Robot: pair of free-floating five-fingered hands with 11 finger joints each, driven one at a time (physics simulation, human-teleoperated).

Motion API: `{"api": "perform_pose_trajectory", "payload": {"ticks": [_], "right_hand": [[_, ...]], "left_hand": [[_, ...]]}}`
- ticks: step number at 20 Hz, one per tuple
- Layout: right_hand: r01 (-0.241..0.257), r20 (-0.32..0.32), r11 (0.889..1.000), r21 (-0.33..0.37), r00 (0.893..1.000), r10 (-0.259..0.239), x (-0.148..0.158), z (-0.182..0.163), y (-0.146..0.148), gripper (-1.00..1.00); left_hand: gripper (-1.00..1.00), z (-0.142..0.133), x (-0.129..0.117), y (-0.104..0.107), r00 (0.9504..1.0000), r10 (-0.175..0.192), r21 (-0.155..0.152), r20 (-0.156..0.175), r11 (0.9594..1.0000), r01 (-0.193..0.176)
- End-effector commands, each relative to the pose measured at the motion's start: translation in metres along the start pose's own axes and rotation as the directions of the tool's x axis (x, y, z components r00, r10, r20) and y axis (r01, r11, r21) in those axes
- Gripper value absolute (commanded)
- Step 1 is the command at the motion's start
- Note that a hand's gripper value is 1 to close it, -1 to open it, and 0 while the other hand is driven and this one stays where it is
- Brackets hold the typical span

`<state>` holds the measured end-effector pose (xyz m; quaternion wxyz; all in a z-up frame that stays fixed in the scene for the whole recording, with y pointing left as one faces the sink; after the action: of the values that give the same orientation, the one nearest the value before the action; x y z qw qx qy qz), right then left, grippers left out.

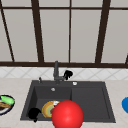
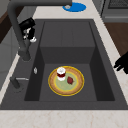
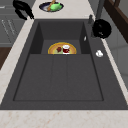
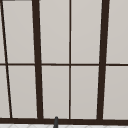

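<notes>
A yellow plate [image 2: 76,86] lies in the left basin of the dark sink [image 1: 90,100]. On it stand a small red-and-white jar [image 2: 61,73] and a small red piece [image 2: 70,80]. My left hand [image 1: 33,113] hovers over the sink's front left edge with relaxed fingers, holding nothing; the left side view has this left hand [image 2: 122,63] at its right border. My right hand [image 1: 67,74] hangs curled just right of the faucet [image 1: 56,72], apart from it; the right side view shows this right hand [image 3: 101,28] as a closed fist. A big red ball [image 1: 67,115] hides part of the plate in the front view.
A dark plate with green food [image 1: 5,103] sits on the left counter. A blue plate [image 1: 125,104] sits on the right counter. A small white button [image 3: 99,53] lies on the sink's back rim. A window [image 4: 70,62] rises behind the faucet.
</notes>
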<state>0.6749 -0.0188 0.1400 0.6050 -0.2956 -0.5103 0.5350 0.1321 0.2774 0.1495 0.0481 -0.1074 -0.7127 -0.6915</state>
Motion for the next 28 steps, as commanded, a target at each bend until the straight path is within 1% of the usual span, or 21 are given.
{"api": "perform_pose_trajectory", "payload": {"ticks": [1, 2, 4, 6, 7, 9, 10, 13, 14, 15, 16, 17, 19, 20, 21, 22, 23, 24, 26, 27, 28], "right_hand": [[-0.028, 0.009, 0.999, -0.040, 1.000, 0.028, 0.000, -0.001, 0.000, 1.00], [-0.029, -0.006, 0.999, -0.021, 1.000, 0.029, 0.007, -0.011, -0.005, 1.00], [-0.065, -0.046, 0.998, -0.026, 0.997, 0.063, 0.017, -0.010, -0.022, 1.00], [-0.079, -0.081, 0.997, -0.020, 0.994, 0.077, 0.028, -0.013, -0.032, 1.00], [-0.113, -0.094, 0.994, -0.011, 0.989, 0.111, 0.035, -0.008, -0.039, 1.00], [-0.174, -0.125, 0.985, 0.014, 0.977, 0.174, 0.043, -0.002, -0.040, 1.00], [-0.151, -0.148, 0.988, 0.017, 0.977, 0.152, 0.049, 0.002, -0.039, 1.00], [-0.197, -0.209, 0.980, 0.034, 0.957, 0.200, 0.062, 0.008, -0.044, 1.00], [-0.240, -0.223, 0.970, 0.042, 0.944, 0.244, 0.067, 0.009, -0.044, 1.00], [-0.295, -0.240, 0.954, 0.043, 0.924, 0.297, 0.071, 0.010, -0.041, 1.00], [-0.325, -0.261, 0.945, 0.044, 0.909, 0.325, 0.073, 0.013, -0.038, 1.00], [-0.332, -0.285, 0.942, 0.050, 0.899, 0.332, 0.078, 0.016, -0.038, 1.00], [-0.351, -0.359, 0.936, 0.026, 0.871, 0.336, 0.088, 0.020, -0.038, 1.00], [-0.375, -0.387, 0.927, 0.008, 0.853, 0.349, 0.094, 0.022, -0.037, 1.00], [-0.407, -0.416, 0.914, -0.007, 0.832, 0.367, 0.099, 0.023, -0.033, 1.00], [-0.439, -0.449, 0.898, -0.022, 0.807, 0.383, 0.104, 0.024, -0.028, 1.00], [-0.470, -0.487, 0.882, -0.035, 0.779, 0.396, 0.108, 0.024, -0.020, 1.00], [-0.504, -0.528, 0.862, -0.043, 0.744, 0.409, 0.113, 0.025, -0.012, 1.00], [-0.546, -0.619, 0.834, -0.077, 0.682, 0.389, 0.123, 0.026, -0.002, 1.00], [-0.559, -0.645, 0.824, -0.095, 0.664, 0.377, 0.128, 0.026, 0.000, 1.00], [-0.593, -0.654, 0.802, -0.074, 0.635, 0.410, 0.135, 0.025, 0.000, 1.00]], "left_hand": [[0.00, 0.000, 0.000, 0.000, 1.0000, 0.000, 0.000, 0.000, 1.0000, 0.000], [0.00, 0.000, 0.000, 0.000, 1.0000, 0.000, 0.000, 0.000, 1.0000, 0.000], [0.00, 0.000, 0.000, 0.000, 1.0000, 0.000, 0.000, 0.000, 1.0000, 0.000], [0.00, 0.000, 0.000, 0.000, 1.0000, 0.000, 0.000, 0.000, 1.0000, 0.000], [0.00, 0.000, 0.000, 0.000, 1.0000, 0.000, 0.000, 0.000, 1.0000, 0.000], [0.00, 0.000, 0.000, 0.000, 1.0000, 0.000, 0.000, 0.000, 1.0000, 0.000], [0.00, 0.000, 0.000, 0.000, 1.0000, 0.000, 0.000, 0.000, 1.0000, 0.000], [0.00, 0.000, 0.000, 0.000, 1.0000, 0.000, 0.000, 0.000, 1.0000, 0.000], [0.00, 0.000, 0.000, 0.000, 1.0000, 0.000, 0.000, 0.000, 1.0000, 0.000], [0.00, 0.000, 0.000, 0.000, 1.0000, 0.000, 0.000, 0.000, 1.0000, 0.000], [0.00, 0.000, 0.000, 0.000, 1.0000, 0.000, 0.000, 0.000, 1.0000, 0.000], [0.00, 0.000, 0.000, 0.000, 1.0000, 0.000, 0.000, 0.000, 1.0000, 0.000], [0.00, 0.000, 0.000, 0.000, 1.0000, 0.000, 0.000, 0.000, 1.0000, 0.000], [0.00, 0.000, 0.000, 0.000, 1.0000, 0.000, 0.000, 0.000, 1.0000, 0.000], [0.00, 0.000, 0.000, 0.000, 1.0000, 0.000, 0.000, 0.000, 1.0000, 0.000], [0.00, 0.000, 0.000, 0.000, 1.0000, 0.000, 0.000, 0.000, 1.0000, 0.000], [0.00, 0.000, 0.000, 0.000, 1.0000, 0.000, 0.000, 0.000, 1.0000, 0.000], [0.00, 0.000, 0.000, 0.000, 1.0000, 0.000, 0.000, 0.000, 1.0000, 0.000], [0.00, 0.000, 0.000, 0.000, 1.0000, 0.000, 0.000, 0.000, 1.0000, 0.000], [0.00, 0.000, 0.000, 0.000, 1.0000, 0.000, 0.000, 0.000, 1.0000, 0.000], [0.00, 0.000, 0.000, 0.000, 1.0000, 0.000, 0.000, 0.000, 1.0000, 0.000]]}}
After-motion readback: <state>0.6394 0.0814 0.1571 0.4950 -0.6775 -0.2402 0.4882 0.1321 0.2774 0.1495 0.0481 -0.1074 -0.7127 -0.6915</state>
